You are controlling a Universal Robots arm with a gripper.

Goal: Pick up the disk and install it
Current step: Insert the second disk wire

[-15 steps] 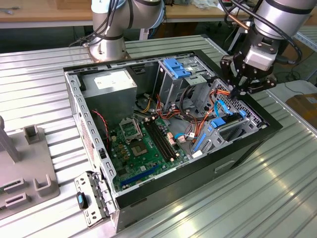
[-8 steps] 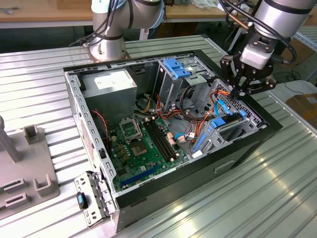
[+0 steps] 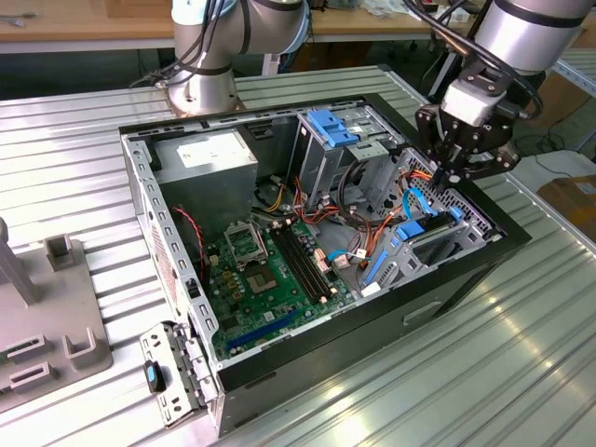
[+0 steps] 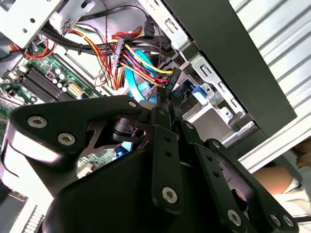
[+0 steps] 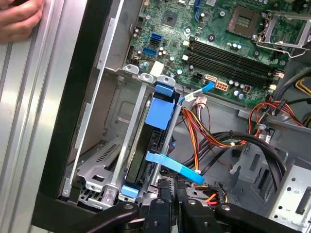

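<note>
Gripper (image 3: 453,172) on the arm is hanging over the corner of the open computer case (image 3: 466,279) at the exterior view's right, just above the disk (image 3: 430,226). Its black fingers (image 5: 163,206) are sitting close together in the first wrist view, with something clamped between them. The disk is standing on edge in a metal bay (image 5: 97,165) by the case wall, its blue carrier (image 5: 159,114) showing along the top edge. A flat blue cable (image 5: 177,167) is crossing the disk near the fingers. Beside it, bundled red, yellow and black wires (image 4: 131,53) are running toward the green circuit board (image 3: 270,279). A hand (image 5: 19,17) is resting on the ridged metal table (image 3: 484,372). No writing is showing clearly enough to make out.
</note>
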